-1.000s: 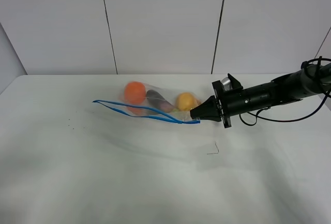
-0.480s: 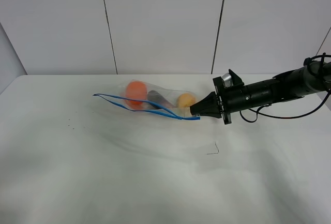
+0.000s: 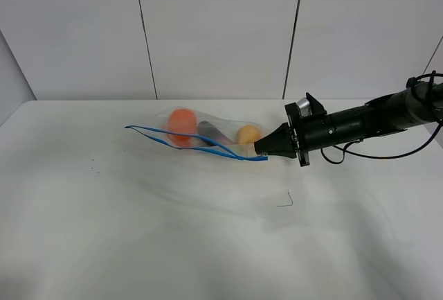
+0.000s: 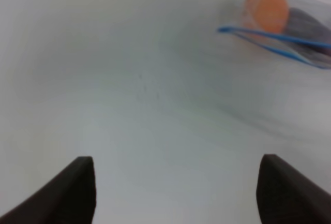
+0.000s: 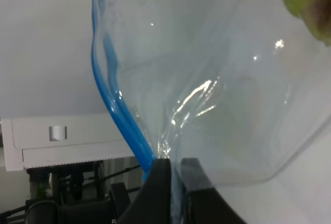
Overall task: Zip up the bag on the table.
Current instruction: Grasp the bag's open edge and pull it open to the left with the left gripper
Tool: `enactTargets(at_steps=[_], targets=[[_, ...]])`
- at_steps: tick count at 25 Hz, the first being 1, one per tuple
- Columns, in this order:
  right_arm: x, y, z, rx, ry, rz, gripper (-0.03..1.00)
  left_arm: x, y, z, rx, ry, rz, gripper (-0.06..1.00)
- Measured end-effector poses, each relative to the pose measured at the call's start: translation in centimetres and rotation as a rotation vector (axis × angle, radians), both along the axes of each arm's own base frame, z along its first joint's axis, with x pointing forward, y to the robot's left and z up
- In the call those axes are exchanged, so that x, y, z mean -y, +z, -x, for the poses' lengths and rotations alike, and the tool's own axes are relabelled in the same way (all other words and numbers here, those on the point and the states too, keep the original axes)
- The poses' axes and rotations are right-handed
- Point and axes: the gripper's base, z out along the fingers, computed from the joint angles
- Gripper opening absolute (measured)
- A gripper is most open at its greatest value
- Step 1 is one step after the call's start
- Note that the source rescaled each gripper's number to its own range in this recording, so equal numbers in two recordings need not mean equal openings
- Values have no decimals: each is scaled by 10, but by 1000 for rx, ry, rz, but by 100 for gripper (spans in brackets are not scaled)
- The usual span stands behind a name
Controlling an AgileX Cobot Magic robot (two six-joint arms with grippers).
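Note:
The clear bag (image 3: 223, 146) lies on the white table (image 3: 173, 237) with an orange (image 3: 182, 125), a purple eggplant (image 3: 211, 134) and a yellow pear (image 3: 248, 135) inside. Its blue zipper strip (image 3: 201, 147) is parted along the middle. My right gripper (image 3: 261, 152) is shut on the bag's right end by the strip, as the right wrist view shows (image 5: 171, 188). My left gripper (image 4: 176, 182) is open and empty above bare table, well apart from the bag (image 4: 289, 25). It is out of the exterior high view.
A small dark mark (image 3: 285, 201) lies on the table in front of the right gripper. Tiny specks (image 3: 93, 169) sit at the left. The right arm (image 3: 360, 125) and its cable stretch to the right edge. A panelled wall stands behind the table.
The right gripper rose slightly with the bag's end; the bag stretched flatter and the fruit shifted toward the far side. Only the left gripper has moved in the last half second.

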Motion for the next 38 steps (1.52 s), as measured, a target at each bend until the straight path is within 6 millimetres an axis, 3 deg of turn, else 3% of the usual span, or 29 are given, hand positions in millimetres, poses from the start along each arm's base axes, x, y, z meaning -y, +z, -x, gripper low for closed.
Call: enactTargets(at_steps=[3, 7, 11, 19, 25, 31, 35, 38], targets=[[0, 0, 0, 0, 1, -1, 0, 0, 1, -38, 6, -82, -150, 89], [0, 0, 0, 0, 1, -1, 0, -3, 0, -83, 109, -225, -525, 89], [0, 0, 0, 0, 1, -1, 0, -1, 10, -119, 344, -282, -855, 89], [0, 0, 0, 0, 0, -1, 0, 14, 15, -167, 730, -236, -1046, 88], [0, 0, 0, 0, 1, -2, 0, 43, 3, -185, 894, -333, -1090, 88], [0, 0, 0, 0, 1, -2, 0, 117, -11, -171, 972, -629, -1043, 88], [0, 0, 0, 0, 1, -2, 0, 165, -30, -153, 892, -847, -960, 88], [0, 0, 0, 0, 1, -2, 0, 189, -50, -150, 824, -933, -893, 88]])
